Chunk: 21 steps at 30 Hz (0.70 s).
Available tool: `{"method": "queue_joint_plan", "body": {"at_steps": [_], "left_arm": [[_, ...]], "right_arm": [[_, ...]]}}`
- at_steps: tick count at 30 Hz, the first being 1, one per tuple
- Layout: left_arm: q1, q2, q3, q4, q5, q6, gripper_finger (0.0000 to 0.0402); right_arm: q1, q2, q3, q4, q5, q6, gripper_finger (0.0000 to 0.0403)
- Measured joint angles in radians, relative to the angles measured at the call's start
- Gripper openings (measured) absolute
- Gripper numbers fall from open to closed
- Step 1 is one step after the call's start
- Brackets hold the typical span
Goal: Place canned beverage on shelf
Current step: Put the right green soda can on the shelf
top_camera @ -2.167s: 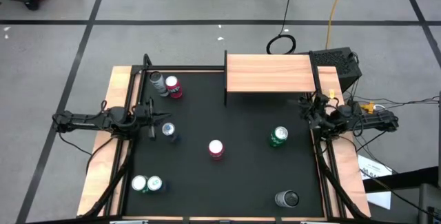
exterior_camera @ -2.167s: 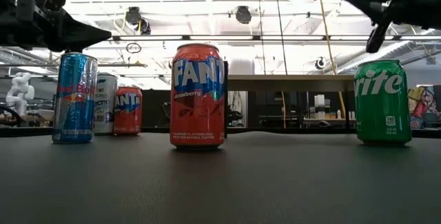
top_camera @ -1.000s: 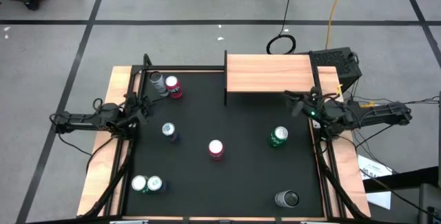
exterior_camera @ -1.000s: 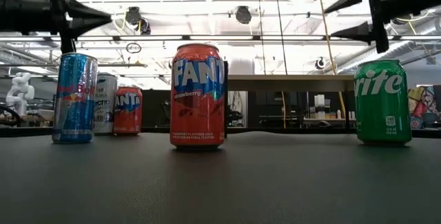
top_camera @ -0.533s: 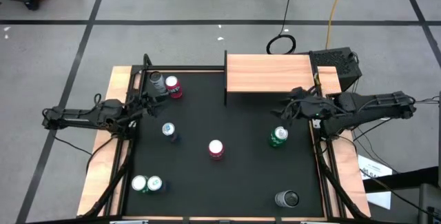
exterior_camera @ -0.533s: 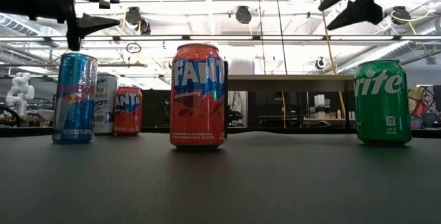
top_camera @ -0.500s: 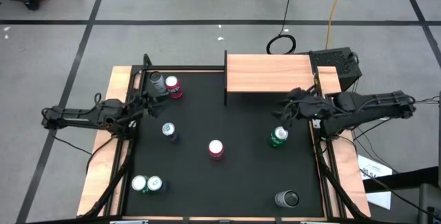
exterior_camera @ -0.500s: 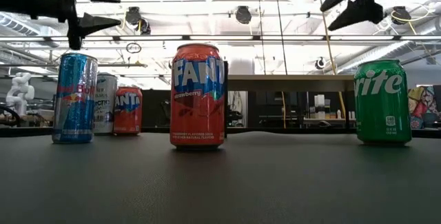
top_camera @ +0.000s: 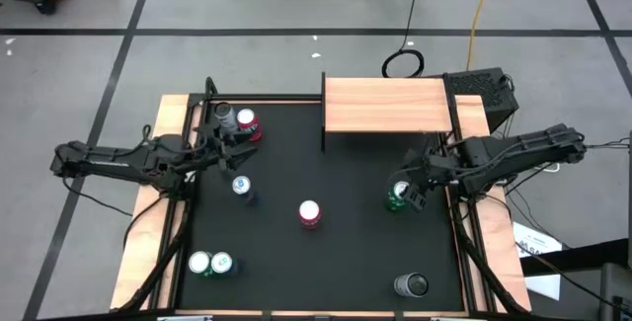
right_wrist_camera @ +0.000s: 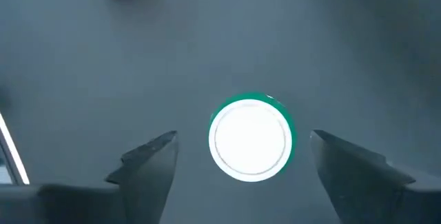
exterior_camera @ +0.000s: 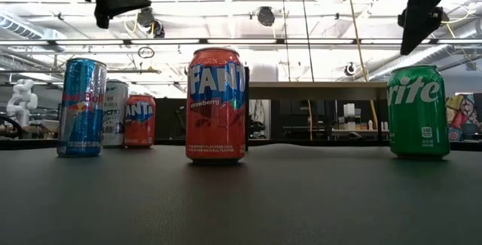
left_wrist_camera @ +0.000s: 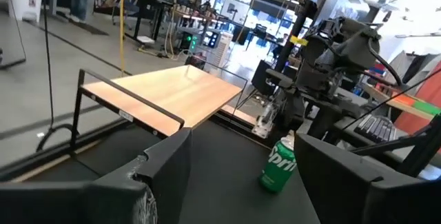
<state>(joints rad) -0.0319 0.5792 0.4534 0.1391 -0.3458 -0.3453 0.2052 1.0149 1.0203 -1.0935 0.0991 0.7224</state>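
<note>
The right gripper (right_wrist_camera: 241, 158) hung straight above the green Sprite can (top_camera: 397, 197), pointing down, fingers spread wide and holding nothing. The left gripper (top_camera: 231, 147) reached in near the back-left cans, also spread and empty. The shelf (top_camera: 385, 105) sat bare at the back edge. I counted eight cans on the mat (top_camera: 326, 252).

High view looks straight down; low view level across the tabletop (top_camera: 355, 252); both share the green can (top_camera: 398, 199).
</note>
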Motion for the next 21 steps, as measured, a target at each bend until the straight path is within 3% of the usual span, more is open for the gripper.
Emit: {"method": "queue_joint_plan", "body": {"at_steps": [7, 15, 21], "left_arm": [[0.000, 0.118, 0.001, 0.066, 0.022, -0.023, 0.0257], [-0.001, 0.240, 0.001, 0.123, 0.024, -0.007, 0.0257], [-0.001, 0.295, 0.030, 0.147, 0.024, 0.020, 0.0257]], "right_arm": [[0.061, 0.077, 0.000, -0.031, 0.030, -0.084, 0.0367], [0.066, 0.146, -0.005, -0.055, 0.132, -0.057, 0.0366], [0.073, 0.140, -0.091, 0.019, 0.120, 0.019, 0.0365]]}}
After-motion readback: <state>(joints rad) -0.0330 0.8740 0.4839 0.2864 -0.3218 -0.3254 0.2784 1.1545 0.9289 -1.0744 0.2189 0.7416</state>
